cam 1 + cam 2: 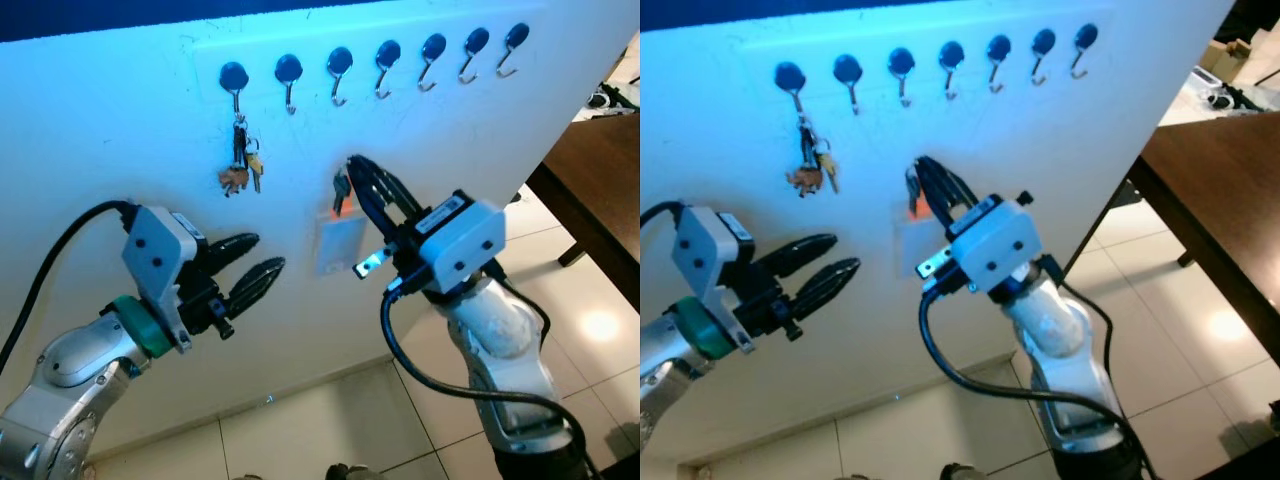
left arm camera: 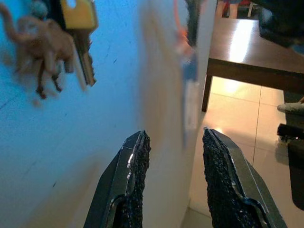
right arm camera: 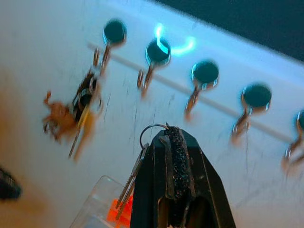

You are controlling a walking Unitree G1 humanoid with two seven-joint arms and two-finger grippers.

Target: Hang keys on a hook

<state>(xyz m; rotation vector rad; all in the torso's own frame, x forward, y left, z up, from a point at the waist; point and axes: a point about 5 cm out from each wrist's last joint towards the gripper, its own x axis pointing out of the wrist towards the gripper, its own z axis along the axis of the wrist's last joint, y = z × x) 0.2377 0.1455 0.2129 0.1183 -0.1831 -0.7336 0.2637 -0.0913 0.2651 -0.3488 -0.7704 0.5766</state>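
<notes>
Left eye view puts a white wall (image 1: 120, 130) in front of me with a row of seven dark-headed hooks (image 1: 387, 52) across its upper part. On the hook farthest to my left hangs a bunch of keys (image 1: 241, 160) with a small brown animal charm (image 1: 233, 180) and a yellow-headed key. The six hooks beside it are bare. To my right a dark wooden desk (image 1: 590, 180) stands on a pale tiled floor (image 1: 600, 320), close to the wall's edge.

My right claw (image 1: 352, 165) points up along the wall, under the third and fourth hooks and well below them. Its fingers (image 3: 176, 156) are pressed together on the ring of a second key set (image 3: 142, 156). In the right wrist view the ring pokes out just above my fingertips, and the keys hang down from it beside the fingers, long axis roughly vertical. An orange tag (image 1: 340, 208) and a clear card holder (image 1: 340, 245) hang below them, lying against the wall.

My left claw (image 1: 262, 258) is lower and to the left, pointing right along the wall below the hung bunch. Its fingers (image 2: 133, 161) stand apart with a clear gap and grip nothing. I cannot tell whether they touch the wall.
</notes>
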